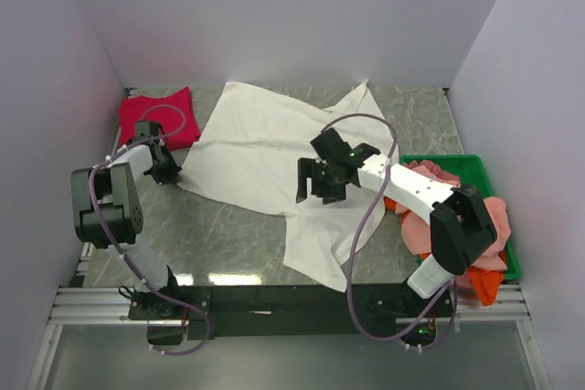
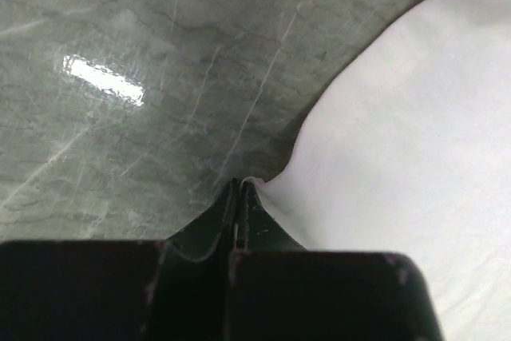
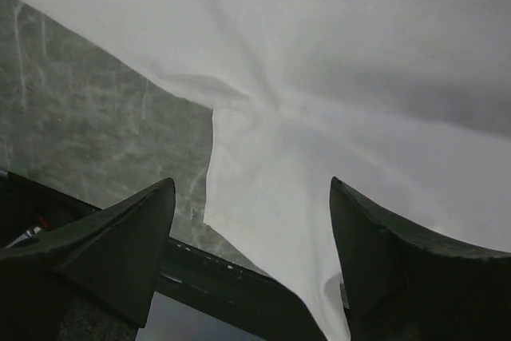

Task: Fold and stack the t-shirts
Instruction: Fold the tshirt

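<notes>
At the far left corner I see the crimson t-shirt [image 1: 160,116] lying folded on the tabletop [image 1: 238,226]; its near edge is partly hidden behind my left arm. Just below it, the left hand [image 1: 174,173] sits at the left edge of the white t-shirt [image 1: 260,148]. In the left wrist view its fingertips [image 2: 239,197] are pressed together and pinch the hem, and the cloth [image 2: 399,157] puckers toward them. How much fabric is caught inside I cannot make out.

The white t-shirt is spread loosely over the middle of the tabletop, rumpled, with only plain cloth showing. A lilac cable [image 1: 366,216] loops across its right side.

The right hand [image 1: 317,194] is over the shirt's lower middle with its fingers spread wide. In the right wrist view, the right hand [image 3: 251,229] frames a creased flap of white cloth [image 3: 263,181] between its fingers. They do not touch it.

At the right, the green bin [image 1: 462,164] is largely covered by my right arm. A salmon-pink t-shirt [image 1: 498,212] is heaped in it, and an orange t-shirt [image 1: 484,285] spills over its near rim.
</notes>
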Controlling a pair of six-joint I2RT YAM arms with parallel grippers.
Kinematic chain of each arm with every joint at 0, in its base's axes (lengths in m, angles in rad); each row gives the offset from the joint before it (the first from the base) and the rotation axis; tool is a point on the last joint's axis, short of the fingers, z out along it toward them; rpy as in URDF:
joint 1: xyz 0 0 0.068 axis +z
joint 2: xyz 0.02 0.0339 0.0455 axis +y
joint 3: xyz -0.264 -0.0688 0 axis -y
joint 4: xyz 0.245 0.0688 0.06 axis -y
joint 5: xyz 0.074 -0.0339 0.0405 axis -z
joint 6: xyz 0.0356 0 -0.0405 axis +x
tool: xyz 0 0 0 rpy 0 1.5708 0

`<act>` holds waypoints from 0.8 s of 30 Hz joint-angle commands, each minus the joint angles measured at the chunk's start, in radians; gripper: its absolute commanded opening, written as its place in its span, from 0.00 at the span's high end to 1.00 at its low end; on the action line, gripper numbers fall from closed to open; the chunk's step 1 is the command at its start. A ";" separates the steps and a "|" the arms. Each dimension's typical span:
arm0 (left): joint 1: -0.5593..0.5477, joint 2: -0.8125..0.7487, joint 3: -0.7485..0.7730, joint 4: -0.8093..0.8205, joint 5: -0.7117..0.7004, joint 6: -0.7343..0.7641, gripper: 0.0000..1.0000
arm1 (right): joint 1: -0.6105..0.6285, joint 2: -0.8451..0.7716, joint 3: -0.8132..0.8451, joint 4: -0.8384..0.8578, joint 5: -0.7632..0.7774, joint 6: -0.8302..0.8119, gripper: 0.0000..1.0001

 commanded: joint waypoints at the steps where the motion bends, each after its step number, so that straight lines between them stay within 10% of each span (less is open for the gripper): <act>1: -0.002 -0.004 -0.041 -0.017 0.016 -0.014 1.00 | 0.044 -0.064 -0.028 0.017 0.067 0.052 0.16; 24: 0.000 -0.201 -0.141 0.029 0.016 -0.049 1.00 | 0.424 0.055 -0.048 0.023 0.098 0.124 0.45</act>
